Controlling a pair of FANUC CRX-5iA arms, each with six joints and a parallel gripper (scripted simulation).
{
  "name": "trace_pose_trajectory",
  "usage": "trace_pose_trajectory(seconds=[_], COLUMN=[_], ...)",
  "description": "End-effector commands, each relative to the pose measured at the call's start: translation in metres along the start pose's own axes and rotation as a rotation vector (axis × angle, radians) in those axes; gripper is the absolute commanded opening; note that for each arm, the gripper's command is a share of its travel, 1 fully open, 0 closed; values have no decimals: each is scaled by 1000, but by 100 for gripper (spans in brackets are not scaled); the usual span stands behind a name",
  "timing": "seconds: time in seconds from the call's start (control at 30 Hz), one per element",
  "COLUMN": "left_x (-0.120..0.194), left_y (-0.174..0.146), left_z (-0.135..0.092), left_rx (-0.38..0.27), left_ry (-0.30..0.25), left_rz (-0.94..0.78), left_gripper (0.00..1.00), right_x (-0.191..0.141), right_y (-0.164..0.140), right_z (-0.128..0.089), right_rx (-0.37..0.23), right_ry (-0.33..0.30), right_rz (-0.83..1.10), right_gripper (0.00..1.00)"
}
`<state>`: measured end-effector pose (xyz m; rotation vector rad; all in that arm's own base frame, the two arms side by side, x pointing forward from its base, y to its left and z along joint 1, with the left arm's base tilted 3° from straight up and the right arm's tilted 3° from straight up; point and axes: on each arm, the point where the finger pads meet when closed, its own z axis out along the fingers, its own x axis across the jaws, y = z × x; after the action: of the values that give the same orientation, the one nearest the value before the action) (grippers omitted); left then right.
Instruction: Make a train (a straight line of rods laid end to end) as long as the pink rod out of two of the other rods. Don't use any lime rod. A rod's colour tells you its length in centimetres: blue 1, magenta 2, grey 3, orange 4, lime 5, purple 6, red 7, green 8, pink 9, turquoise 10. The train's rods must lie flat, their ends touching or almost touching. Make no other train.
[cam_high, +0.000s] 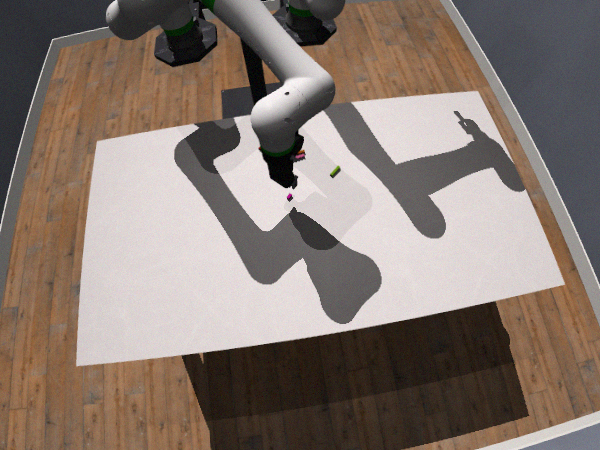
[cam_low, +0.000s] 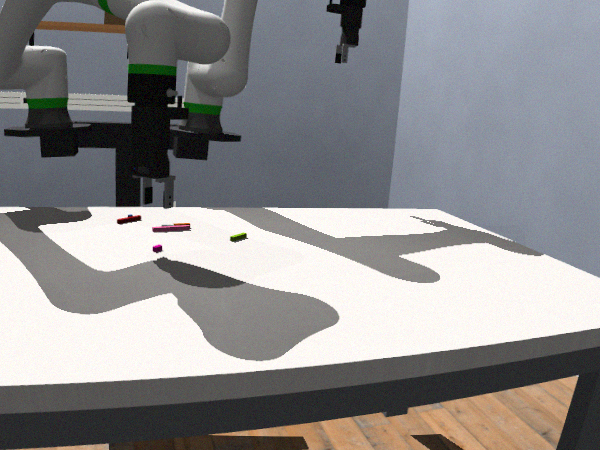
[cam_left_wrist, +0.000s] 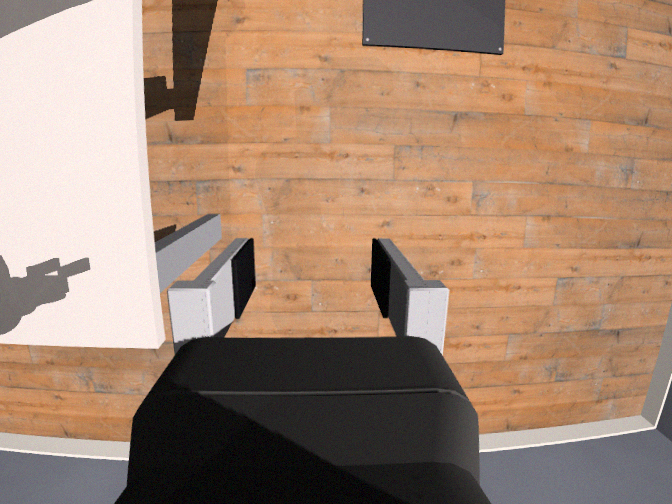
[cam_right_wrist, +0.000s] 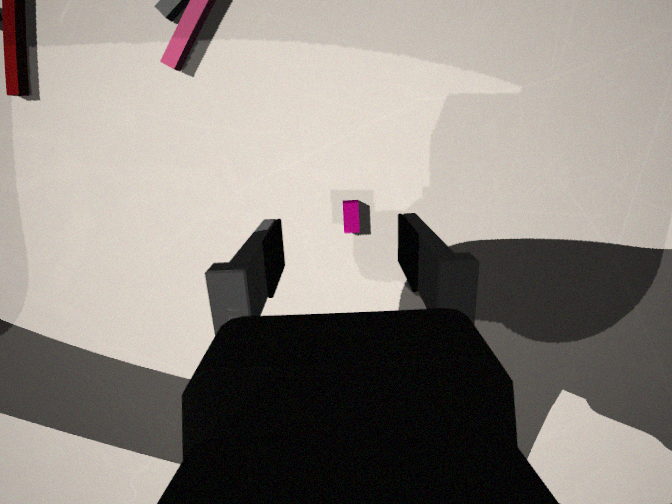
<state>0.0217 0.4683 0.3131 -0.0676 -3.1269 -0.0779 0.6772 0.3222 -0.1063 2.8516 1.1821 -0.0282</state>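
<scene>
A magenta rod (cam_high: 289, 197) (cam_low: 157, 248) (cam_right_wrist: 351, 216) lies alone on the table. A pink rod (cam_high: 299, 156) (cam_low: 171, 228) (cam_right_wrist: 187, 35) lies farther back, with an orange rod (cam_high: 301, 152) (cam_low: 182, 224) just behind it. A red rod (cam_low: 129, 219) (cam_right_wrist: 14, 54) lies to the pink rod's left in the exterior view. My right gripper (cam_low: 158, 204) (cam_right_wrist: 340, 240) is open and empty, raised above the table near the magenta rod. My left gripper (cam_low: 341, 59) (cam_left_wrist: 313, 262) is open and empty, high up beyond the table's edge.
A lime rod (cam_high: 335, 171) (cam_low: 238, 237) lies apart from the others. A small blue piece (cam_low: 130, 216) shows behind the red rod. A grey rod end (cam_right_wrist: 168, 8) shows beside the pink rod in the right wrist view. The right arm hides part of the group in the top view.
</scene>
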Motion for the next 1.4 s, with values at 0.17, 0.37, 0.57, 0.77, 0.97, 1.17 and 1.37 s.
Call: trace_pose_trajectory(seconds=[0.17, 0.37, 0.57, 0.77, 0.97, 1.17, 1.37], left_x=[0, 0, 0, 0, 0, 0, 0], left_y=[0, 0, 0, 0, 0, 0, 0], left_z=[-1, -1, -1, -1, -1, -1, -1], left_rx=[-2, -2, -2, -2, -2, -2, -2], left_ry=[0, 0, 0, 0, 0, 0, 0], left_rz=[0, 0, 0, 0, 0, 0, 0], left_gripper=[100, 100, 100, 100, 100, 100, 100], right_x=[-55, -97, -141, -186, -210, -210, -210], right_y=[-48, -73, -95, -112, -120, -120, -120], right_z=[5, 10, 15, 20, 23, 23, 23], right_rx=[-4, -3, -3, -2, -1, -1, -1], right_ry=[4, 4, 4, 4, 4, 4, 4], right_rz=[34, 54, 71, 87, 96, 96, 96], right_gripper=[100, 100, 100, 100, 100, 54, 54])
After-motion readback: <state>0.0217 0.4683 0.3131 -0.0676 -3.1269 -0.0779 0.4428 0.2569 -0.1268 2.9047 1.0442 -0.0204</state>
